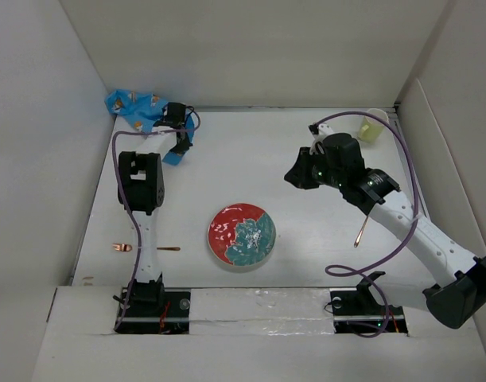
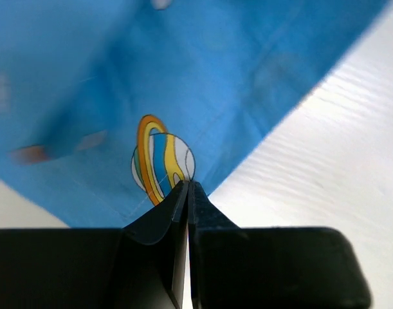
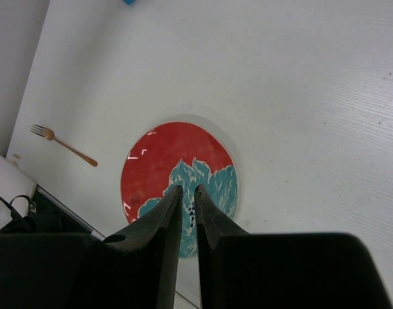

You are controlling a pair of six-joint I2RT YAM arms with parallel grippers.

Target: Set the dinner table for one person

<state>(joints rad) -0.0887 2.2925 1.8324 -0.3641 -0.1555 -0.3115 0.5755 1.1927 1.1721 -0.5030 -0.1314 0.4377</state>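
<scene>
left wrist: planet print (image 2: pixel 163 159) on cloth (image 2: pixel 87 77)

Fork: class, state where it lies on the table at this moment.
In the top view the fork lies at the near left of the table, left of the plate, with the left arm passing over its middle.

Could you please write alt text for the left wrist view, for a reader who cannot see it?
The left end effector, fingers closed, pinches the edge of a blue cloth mat beside its ringed-planet print. The white dinner table shows at right.
</scene>
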